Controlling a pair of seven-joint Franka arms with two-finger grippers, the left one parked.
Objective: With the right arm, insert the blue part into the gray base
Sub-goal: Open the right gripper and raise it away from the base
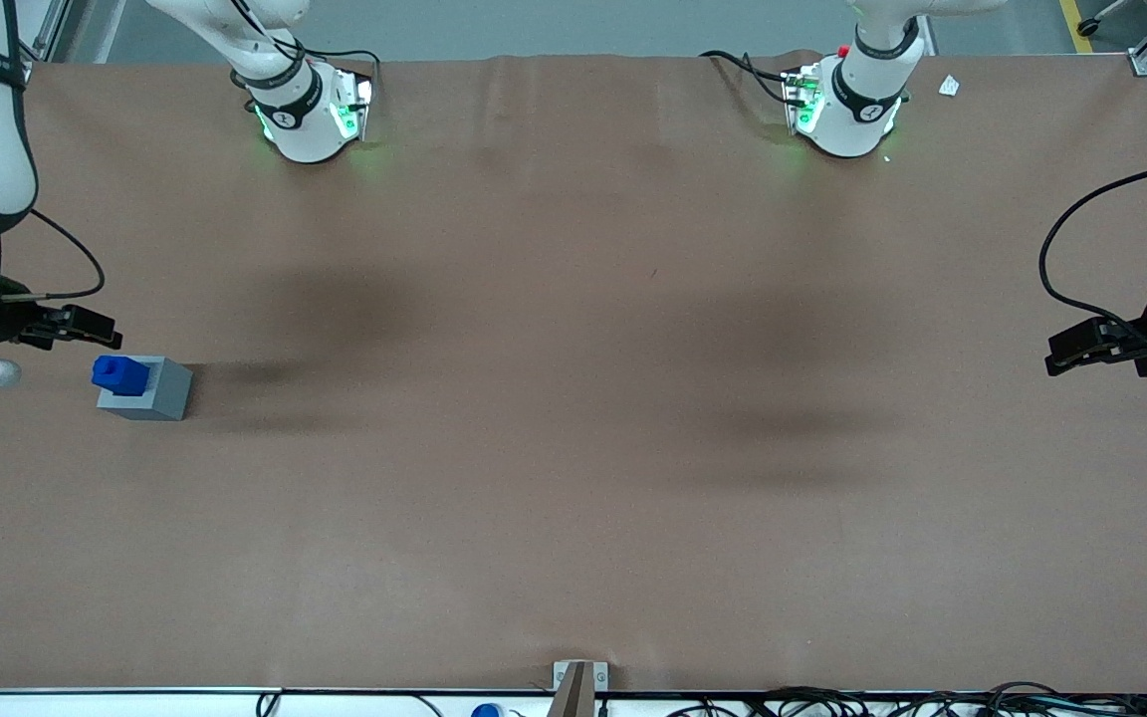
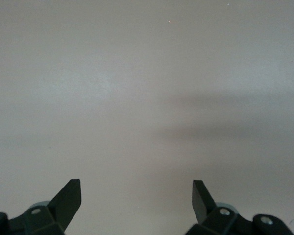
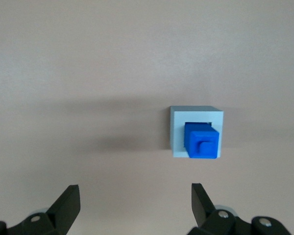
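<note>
The blue part (image 1: 120, 373) stands in the recess on top of the gray base (image 1: 157, 395), its stepped top sticking up above the rim. In the right wrist view the blue part (image 3: 202, 142) fills the square recess of the gray base (image 3: 177, 131). Both rest on the brown table toward the working arm's end. The right arm's gripper (image 1: 99, 327) hangs apart from them, a little farther from the front camera and touching neither. Its black fingers (image 3: 68, 200) are spread wide, so the gripper (image 3: 135, 193) is open with only bare table between them.
Two white arm bases (image 1: 307, 115) (image 1: 847, 105) stand at the table's edge farthest from the front camera. A small white scrap (image 1: 949, 86) lies near one of them. A gray bracket (image 1: 579, 679) and cables (image 1: 832, 702) sit along the edge nearest the camera.
</note>
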